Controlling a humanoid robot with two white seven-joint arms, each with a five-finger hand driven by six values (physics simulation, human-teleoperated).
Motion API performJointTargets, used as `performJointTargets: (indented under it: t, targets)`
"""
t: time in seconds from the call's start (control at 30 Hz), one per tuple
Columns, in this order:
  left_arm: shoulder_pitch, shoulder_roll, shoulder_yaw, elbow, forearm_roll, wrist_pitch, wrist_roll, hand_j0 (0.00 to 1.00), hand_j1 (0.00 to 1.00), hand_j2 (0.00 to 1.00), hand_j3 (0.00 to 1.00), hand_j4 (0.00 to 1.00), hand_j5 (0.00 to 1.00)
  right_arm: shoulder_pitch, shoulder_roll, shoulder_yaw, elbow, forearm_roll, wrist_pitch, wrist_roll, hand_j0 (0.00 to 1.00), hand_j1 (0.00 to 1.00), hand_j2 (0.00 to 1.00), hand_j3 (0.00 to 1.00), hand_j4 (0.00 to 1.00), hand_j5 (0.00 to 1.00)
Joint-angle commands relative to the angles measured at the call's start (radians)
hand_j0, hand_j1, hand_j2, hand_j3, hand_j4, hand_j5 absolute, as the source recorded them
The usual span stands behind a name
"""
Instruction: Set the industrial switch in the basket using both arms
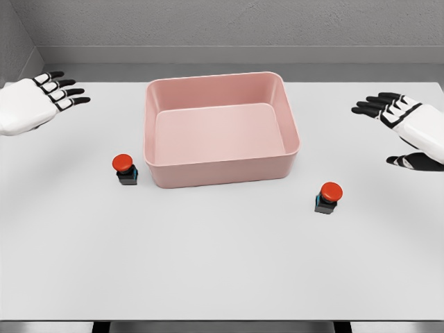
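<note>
Two industrial switches with red mushroom buttons on dark bases stand on the white table. One switch (125, 168) is just left of the pink basket (220, 174); the other switch (328, 197) stands to the basket's lower right. The basket sits in the middle and holds nothing. My left hand (61, 91) hovers at the far left, fingers spread, well above and left of the left switch. At the far right my right hand (383, 109) is raised with fingers spread, up and right of the right switch. Neither hand holds anything.
The white table (222, 277) stretches wide in front of the basket and ends in a front edge near the bottom of the view. A grey wall runs behind the table.
</note>
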Motion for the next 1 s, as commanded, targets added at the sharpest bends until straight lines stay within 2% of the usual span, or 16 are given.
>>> performJointTargets:
  t: [0.0,0.2,0.23,0.33,0.37,0.47,0.53,0.6,0.67,0.7,0.77,0.87,0.97]
  targets:
    - [0.000,0.001,0.001,0.000,0.006,0.000,-0.005,1.00,1.00,1.00,1.00,1.00,1.00,0.000,-0.001,0.002,0.000,-0.005,-0.001,-0.001,1.00,1.00,1.00,1.00,1.00,1.00]
    - [0.011,0.000,-0.013,-0.015,0.016,0.000,-0.007,1.00,1.00,1.00,1.00,1.00,1.00,-0.006,-0.008,0.009,0.001,-0.014,-0.007,-0.001,1.00,1.00,1.00,1.00,1.00,1.00]
    - [0.014,-0.002,-0.016,-0.030,0.016,0.000,-0.007,1.00,1.00,1.00,1.00,1.00,1.00,-0.006,-0.006,0.037,0.000,-0.013,-0.006,0.002,1.00,1.00,1.00,1.00,1.00,1.00]
    - [0.063,-0.017,-0.025,-0.093,0.014,0.000,-0.008,1.00,1.00,1.00,1.00,1.00,1.00,-0.008,-0.006,0.046,0.000,-0.010,-0.001,0.139,1.00,1.00,1.00,1.00,1.00,1.00]
    - [0.069,-0.016,-0.027,-0.102,0.011,0.000,-0.010,1.00,1.00,1.00,1.00,1.00,1.00,-0.008,-0.006,0.048,0.000,-0.010,-0.001,0.203,1.00,1.00,1.00,1.00,1.00,1.00]
    - [0.078,-0.014,-0.039,-0.132,0.014,0.000,-0.031,1.00,1.00,1.00,1.00,1.00,1.00,-0.012,-0.004,0.063,0.000,-0.010,-0.004,0.318,1.00,1.00,1.00,1.00,1.00,1.00]
    - [0.078,-0.010,-0.056,-0.139,0.016,0.000,-0.033,1.00,1.00,1.00,1.00,1.00,1.00,-0.055,0.008,0.100,0.000,-0.010,-0.006,0.394,1.00,1.00,1.00,1.00,1.00,1.00]
    - [0.077,-0.002,-0.076,-0.161,0.016,0.000,-0.035,1.00,1.00,1.00,1.00,1.00,1.00,-0.156,0.029,0.204,0.000,-0.010,-0.007,0.483,1.00,1.00,1.00,1.00,1.00,1.00]
    - [0.077,0.006,-0.077,-0.165,0.017,0.000,-0.034,1.00,1.00,1.00,1.00,1.00,1.00,-0.209,0.046,0.270,0.000,-0.010,0.000,0.503,1.00,1.00,1.00,1.00,1.00,1.00]
    - [0.075,0.007,-0.085,-0.165,0.016,0.000,-0.035,1.00,1.00,1.00,1.00,1.00,1.00,-0.215,0.048,0.279,0.000,-0.010,0.002,0.533,1.00,1.00,1.00,1.00,1.00,1.00]
    - [0.072,0.012,-0.085,-0.165,0.019,0.000,-0.064,1.00,1.00,1.00,1.00,1.00,1.00,-0.215,0.048,0.281,0.000,-0.010,0.002,0.538,1.00,1.00,1.00,1.00,1.00,1.00]
    - [0.072,0.018,-0.088,-0.167,0.029,0.000,-0.104,1.00,1.00,1.00,1.00,1.00,1.00,-0.299,0.069,0.338,0.000,-0.010,0.003,0.572,1.00,1.00,1.00,1.00,1.00,1.00]
    - [0.066,0.018,-0.086,-0.167,0.045,0.000,-0.125,1.00,1.00,1.00,1.00,1.00,1.00,-0.304,0.069,0.339,0.000,-0.010,0.003,0.581,1.00,1.00,1.00,1.00,1.00,1.00]
